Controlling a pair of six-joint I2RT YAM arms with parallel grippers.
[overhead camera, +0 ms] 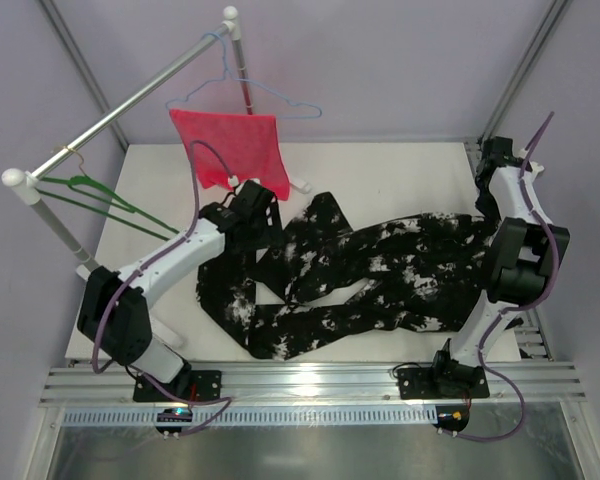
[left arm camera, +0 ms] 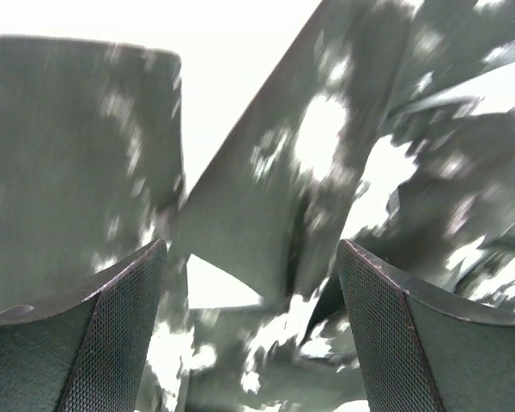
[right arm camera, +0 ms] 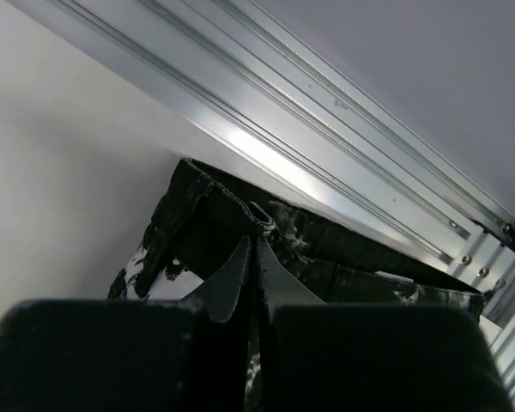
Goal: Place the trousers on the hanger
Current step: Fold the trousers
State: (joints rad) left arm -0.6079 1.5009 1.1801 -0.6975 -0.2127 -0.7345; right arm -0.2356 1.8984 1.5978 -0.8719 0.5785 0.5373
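Crumpled black, white-splotched trousers [overhead camera: 380,270] sprawl on the matte white counter [overhead camera: 380,170] below the metal rail [overhead camera: 130,105], where the thin green hanger [overhead camera: 110,205] hangs. Left jaws gape empty over the fabric; right jaws are pressed together.

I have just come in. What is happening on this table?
Two robot arms are at the trousers, which lie spread on the table. On the left arm the jaws stand open above a leg. On the right arm the jaws are shut near the waistband; a grip is not clear. The green hanger hangs empty on the rail.
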